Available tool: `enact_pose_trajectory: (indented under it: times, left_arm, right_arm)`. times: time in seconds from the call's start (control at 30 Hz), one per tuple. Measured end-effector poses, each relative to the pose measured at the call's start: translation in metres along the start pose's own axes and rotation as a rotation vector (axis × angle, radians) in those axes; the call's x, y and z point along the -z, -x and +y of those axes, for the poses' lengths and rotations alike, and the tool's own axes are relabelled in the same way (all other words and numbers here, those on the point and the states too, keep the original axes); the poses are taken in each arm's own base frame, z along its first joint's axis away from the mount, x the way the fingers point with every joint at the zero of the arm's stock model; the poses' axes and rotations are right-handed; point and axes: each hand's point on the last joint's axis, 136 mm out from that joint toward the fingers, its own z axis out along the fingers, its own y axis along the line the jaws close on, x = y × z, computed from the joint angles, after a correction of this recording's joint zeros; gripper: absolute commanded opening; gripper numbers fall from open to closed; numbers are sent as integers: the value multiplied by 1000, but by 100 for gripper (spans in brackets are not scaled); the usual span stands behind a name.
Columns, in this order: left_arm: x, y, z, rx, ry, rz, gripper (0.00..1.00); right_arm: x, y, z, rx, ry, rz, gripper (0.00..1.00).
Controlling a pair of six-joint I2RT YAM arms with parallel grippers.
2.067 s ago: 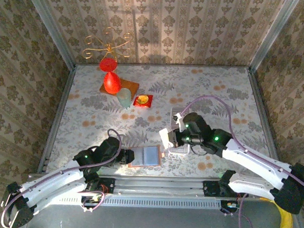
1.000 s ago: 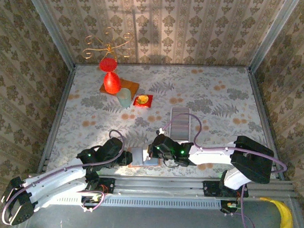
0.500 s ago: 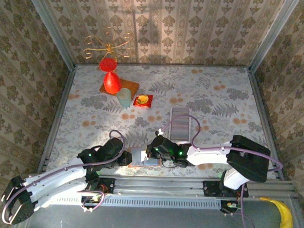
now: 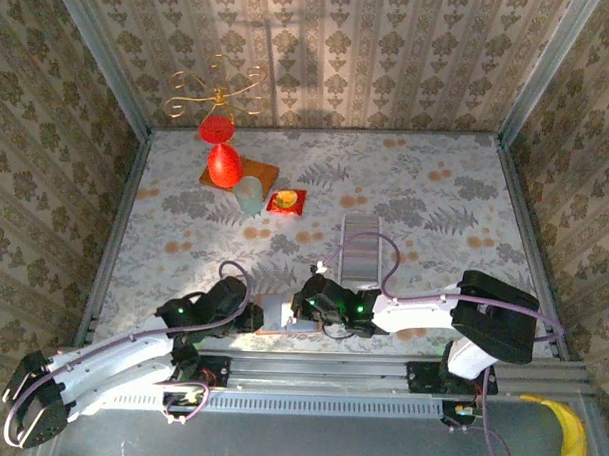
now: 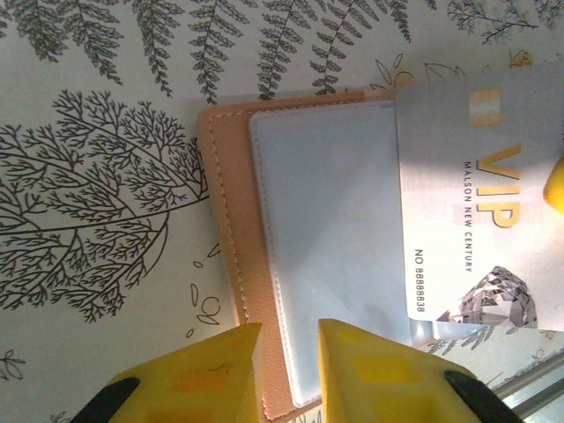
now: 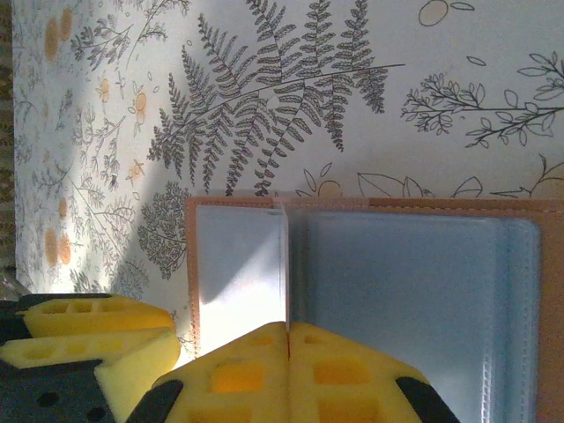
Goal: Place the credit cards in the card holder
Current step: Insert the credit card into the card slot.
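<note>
The right hand is clamped on a VIP credit card above the open card holder on the desk. The left hand is at the card holder's edge; I cannot tell whether it grips.

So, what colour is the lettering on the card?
Gold, on the silver-grey credit card; the left wrist view shows it best.

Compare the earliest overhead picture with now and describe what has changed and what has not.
The right gripper, jaws shut on a credit card, swung from above the clear tray leftward and nearer the arm bases to the card holder, bringing the card over its pocket. The left gripper stayed at the holder's left edge; holder and tray did not move.
</note>
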Motion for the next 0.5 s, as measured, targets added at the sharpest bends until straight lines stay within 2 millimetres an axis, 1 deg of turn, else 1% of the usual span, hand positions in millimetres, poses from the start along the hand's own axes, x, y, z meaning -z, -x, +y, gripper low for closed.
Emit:
enact_pose_trajectory:
  times: [0.4, 0.5]
  left_arm:
    - [-1, -1, 2, 3, 4, 0, 20]
    - [-2, -1, 2, 6, 4, 1, 20]
  right_arm:
    - [2, -3, -16, -57, -41, -32, 0]
    - [2, -3, -15, -60, -38, -35, 0]
